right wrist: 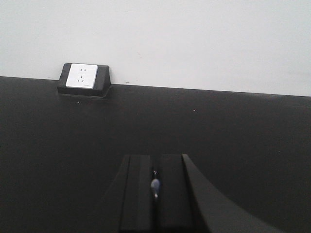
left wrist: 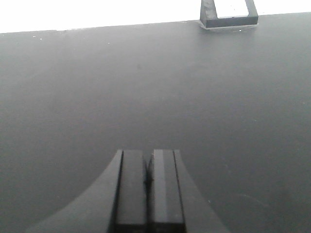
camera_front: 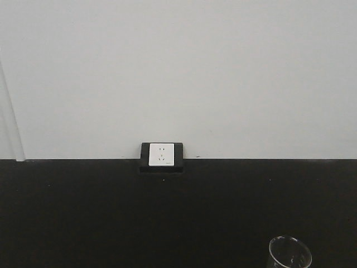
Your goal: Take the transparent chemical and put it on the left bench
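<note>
The transparent chemical (camera_front: 290, 254), a small clear glass beaker, stands on the black worktop at the bottom right of the front view, cut off by the frame edge. It appears in neither wrist view. My left gripper (left wrist: 149, 160) is shut, pads together, with nothing between them, above bare black worktop. My right gripper (right wrist: 155, 162) is also shut; only a small bluish glint shows in the slit between its pads. The left bench is out of view.
A black worktop (camera_front: 83, 212) runs the width of the front view against a plain white wall. A white power socket in a black housing (camera_front: 162, 156) sits at its back edge, also seen as the socket (left wrist: 229, 14) and the socket (right wrist: 83, 78).
</note>
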